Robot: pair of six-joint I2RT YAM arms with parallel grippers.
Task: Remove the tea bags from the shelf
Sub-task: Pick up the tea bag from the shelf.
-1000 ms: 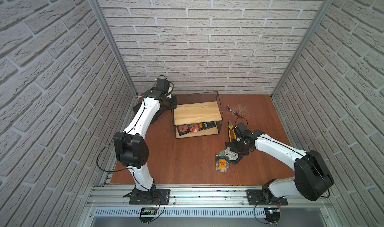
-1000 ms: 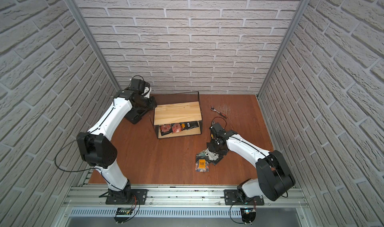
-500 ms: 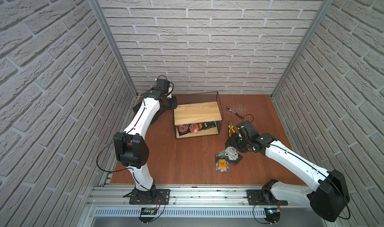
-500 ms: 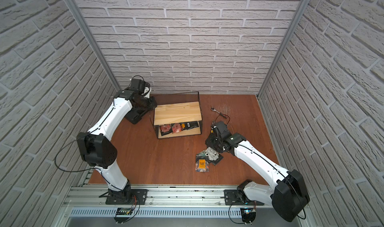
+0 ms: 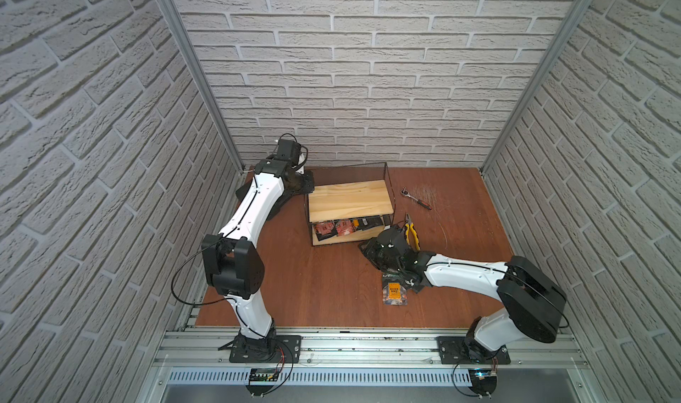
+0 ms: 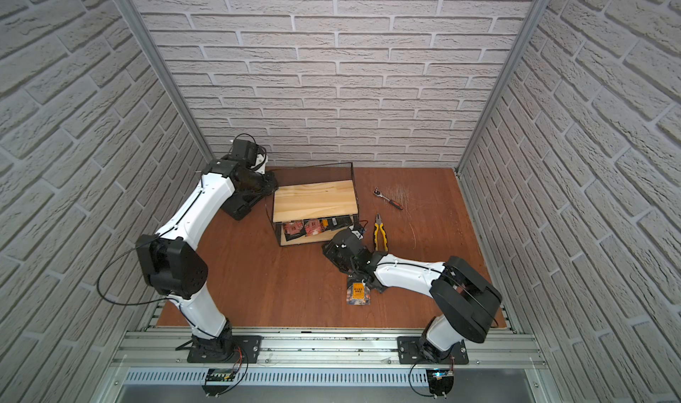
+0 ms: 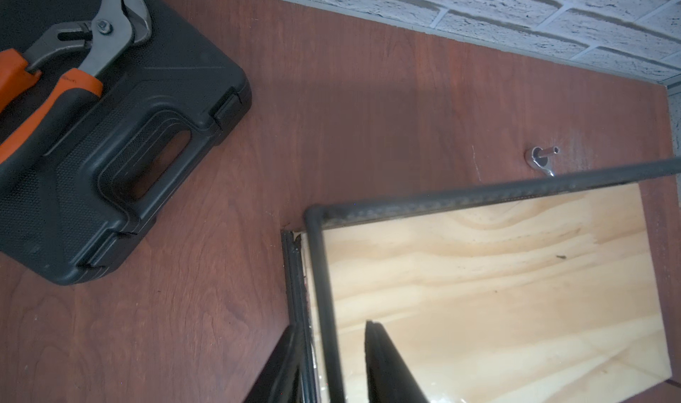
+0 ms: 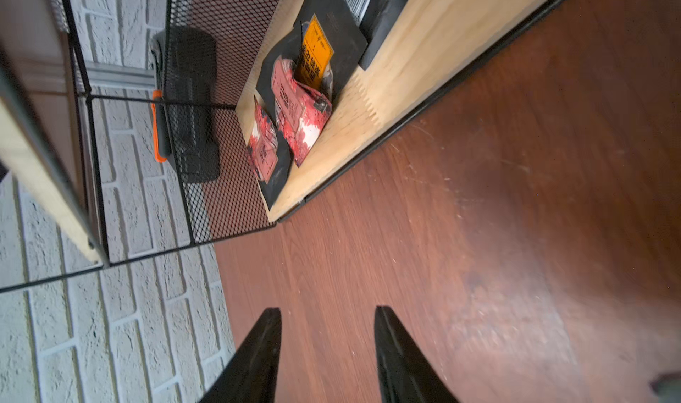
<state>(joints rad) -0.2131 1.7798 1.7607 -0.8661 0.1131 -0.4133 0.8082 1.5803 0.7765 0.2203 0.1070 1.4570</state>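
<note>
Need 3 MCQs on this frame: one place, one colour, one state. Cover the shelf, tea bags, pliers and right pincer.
1. Where do the tea bags in the shelf lie?
A) upper board
B) lower board
C) mesh top rim

2. What colour are the handles of the pliers beside the shelf?
A) yellow
B) blue
C) green

3. How is the right pincer?
A) open and empty
B) shut on a tea bag
C) shut on the pliers

Answers:
1 B: the right wrist view shows the sachets on the bottom tier.
2 A: yellow grips show in both top views.
3 A: its fingers stand apart with nothing between them.
</note>
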